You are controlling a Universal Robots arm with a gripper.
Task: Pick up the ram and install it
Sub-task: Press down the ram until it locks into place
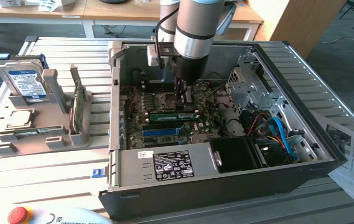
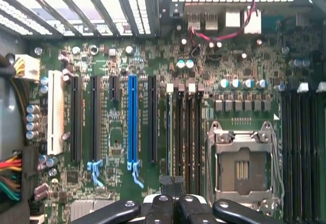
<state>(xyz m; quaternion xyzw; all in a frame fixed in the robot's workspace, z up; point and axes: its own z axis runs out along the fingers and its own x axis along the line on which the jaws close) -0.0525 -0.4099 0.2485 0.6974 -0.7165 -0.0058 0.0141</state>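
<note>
Arm reaches down into open computer case (image 1: 326, 161). Gripper (image 1: 185, 97) hangs just above motherboard (image 1: 164, 123), near empty processor socket (image 1: 167, 100); fingers pinched tight, nothing between them. Ram (image 1: 172, 115) lies across board just in front of gripper, beside blue slot (image 1: 164, 131). Black power box (image 1: 239, 154) and blue cables (image 1: 282, 133) crowd exterior view's right. Outside case, tray (image 1: 15, 140) holds hard drive (image 1: 24, 79), upright green card (image 1: 77, 105), second green stick (image 1: 37, 131). In wrist view, gripper (image 2: 173, 203) sits over long slots (image 2: 186, 122).
</note>
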